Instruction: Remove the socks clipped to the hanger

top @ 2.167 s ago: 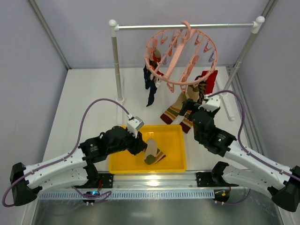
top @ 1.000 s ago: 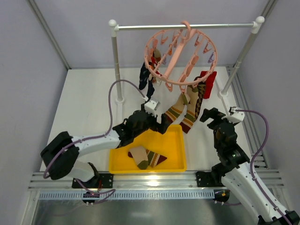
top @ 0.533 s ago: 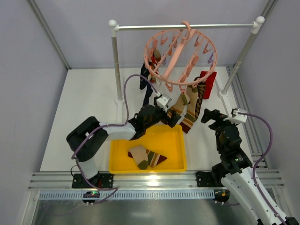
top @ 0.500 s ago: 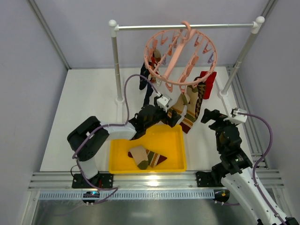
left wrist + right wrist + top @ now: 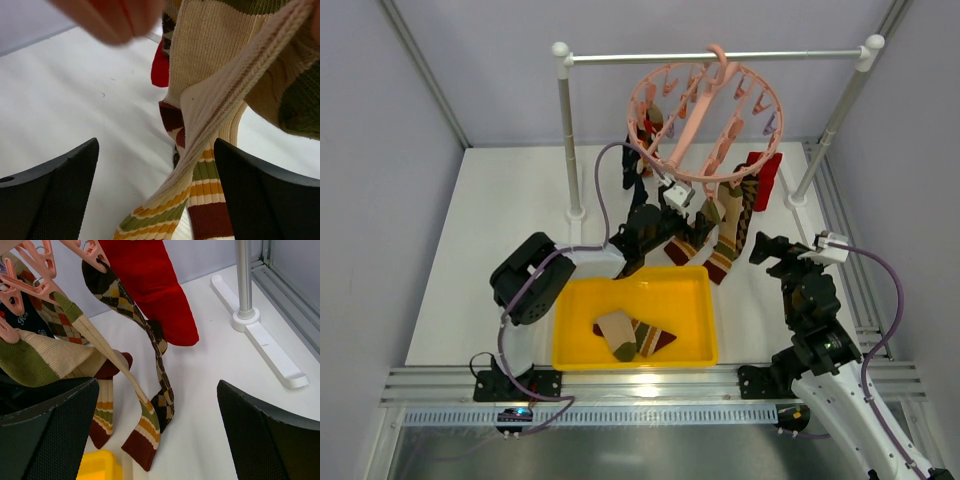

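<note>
The pink ring hanger [image 5: 705, 120] hangs from the rail with several socks clipped to it. They are a navy one [image 5: 638, 190], striped ones [image 5: 708, 240], an argyle one [image 5: 740, 212] and a red one [image 5: 766, 175]. My left gripper [image 5: 682, 222] is raised to the striped socks. In the left wrist view the left gripper [image 5: 156, 165] is open, with a striped sock [image 5: 210, 100] hanging between the jaws, apart from both fingers. My right gripper [image 5: 775, 248] stands open to the right of the socks. The right gripper [image 5: 157, 432] faces the striped sock [image 5: 147, 425], argyle sock [image 5: 161, 385] and red sock [image 5: 160, 295].
A yellow tray [image 5: 700, 300] lies in front of the hanger with a striped sock [image 5: 632, 336] in it. The white-and-metal rail stand has posts at left [image 5: 568, 150] and right [image 5: 830, 130], and its right foot [image 5: 260, 337] rests on the table.
My left arm has moved from over the yellow tray to the hanging striped socks, its open jaws now around one. The right arm pulled back from the socks to the right earlier and has since barely moved.
</note>
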### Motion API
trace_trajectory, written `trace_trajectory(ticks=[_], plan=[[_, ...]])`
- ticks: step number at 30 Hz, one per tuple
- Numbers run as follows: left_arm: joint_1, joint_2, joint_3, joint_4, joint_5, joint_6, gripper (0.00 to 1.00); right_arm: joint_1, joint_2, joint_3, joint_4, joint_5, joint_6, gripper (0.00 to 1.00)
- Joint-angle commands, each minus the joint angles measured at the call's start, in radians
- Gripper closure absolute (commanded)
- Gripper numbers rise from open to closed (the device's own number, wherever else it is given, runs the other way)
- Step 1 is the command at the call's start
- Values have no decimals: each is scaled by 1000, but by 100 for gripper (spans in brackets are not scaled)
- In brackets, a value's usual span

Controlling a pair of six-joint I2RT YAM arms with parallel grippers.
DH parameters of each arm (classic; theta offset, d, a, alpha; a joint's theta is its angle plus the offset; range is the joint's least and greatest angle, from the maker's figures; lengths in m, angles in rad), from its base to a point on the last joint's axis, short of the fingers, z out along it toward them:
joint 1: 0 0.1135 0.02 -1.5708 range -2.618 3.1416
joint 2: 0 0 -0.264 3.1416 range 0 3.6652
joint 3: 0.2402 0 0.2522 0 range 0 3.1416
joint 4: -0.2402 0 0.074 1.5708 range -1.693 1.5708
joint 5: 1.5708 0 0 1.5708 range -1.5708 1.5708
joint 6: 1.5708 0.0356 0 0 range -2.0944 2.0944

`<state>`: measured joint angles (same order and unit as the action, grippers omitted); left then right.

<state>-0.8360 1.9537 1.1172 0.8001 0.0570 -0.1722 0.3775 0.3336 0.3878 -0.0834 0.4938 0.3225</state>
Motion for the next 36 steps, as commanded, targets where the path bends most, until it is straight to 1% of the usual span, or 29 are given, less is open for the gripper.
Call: trace_trajectory(ticks=[1,2,4,5,7,8,9,14,19,23,26,32,33,36], plan=[[-3,37,49,79,49,-13,10,-3,-1,10,36,-8,-25,0],[-2,40,47,89,53,-30,26,-3,-1,10,39,-8,-26,0],[-2,47,38,123,60,-49,39,-5,1,8,40,-6,-28,0],[-2,45,35,129,72,-56,52,-3,4,6,42,-8,-30,0],[-2,42,33,125,86,-73,70,-3,10,6,45,-9,-28,0],[-2,33,29,119,92,-78,97,-5,13,6,45,-9,-28,0],[-2,28,23,126,90,-88,100,-5,19,6,48,-12,-26,0],[-3,-51,-81,143,52,-95,100,-3,50,13,45,-15,-40,0],[-18,-189,-178,111,1,-80,100,-3,110,68,8,-49,-76,0],[-57,-285,-234,19,-78,-43,100,-2,165,118,5,-158,-69,0],[-78,-338,-250,-45,-109,-35,100,6,205,175,-4,-182,-69,0],[-113,-424,-249,-202,-135,-16,100,70,311,324,-6,-208,-105,0],[-115,-438,-246,-241,-131,-18,100,86,335,344,-4,-225,-111,0],[-123,-483,-244,-285,-111,-26,100,104,381,422,5,-277,-125,0]])
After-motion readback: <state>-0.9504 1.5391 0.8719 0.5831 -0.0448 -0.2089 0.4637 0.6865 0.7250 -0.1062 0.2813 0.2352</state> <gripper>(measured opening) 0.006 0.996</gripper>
